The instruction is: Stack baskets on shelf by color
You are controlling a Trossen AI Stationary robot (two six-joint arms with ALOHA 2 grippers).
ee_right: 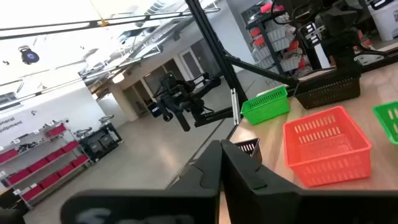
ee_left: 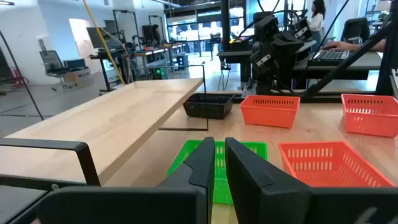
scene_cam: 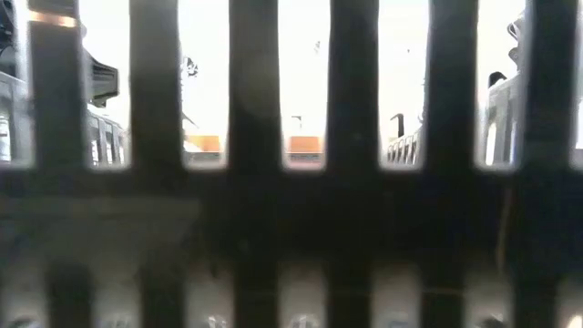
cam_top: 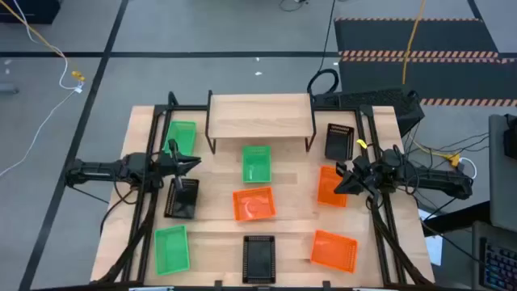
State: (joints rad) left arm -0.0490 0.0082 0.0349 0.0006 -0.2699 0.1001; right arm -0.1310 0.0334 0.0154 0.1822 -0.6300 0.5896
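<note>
The shelf [cam_top: 261, 113], a light plank on thin black legs, stands at the table's far middle with nothing on it. Nine baskets sit on their bases on the tabletop. The green ones are at far left [cam_top: 182, 136], in front of the shelf [cam_top: 256, 163] and at near left [cam_top: 171, 246]. The orange ones are in the middle [cam_top: 254, 204], at right [cam_top: 331, 186] and at near right [cam_top: 334, 249]. The black ones are at far right [cam_top: 340, 140], at left [cam_top: 182, 198] and at the near edge [cam_top: 258, 257]. My left gripper [cam_top: 194, 164] hovers shut beside the left black basket. My right gripper [cam_top: 339, 179] hovers shut over the right orange basket.
The near black basket's perforated wall [scene_cam: 291, 182] fills the low view, and a strip of orange basket [scene_cam: 305, 144] shows through its slots. Black frame rails [cam_top: 145, 202] run along both table sides. The shelf plank [ee_left: 124, 118] stretches ahead of my left gripper [ee_left: 219, 162].
</note>
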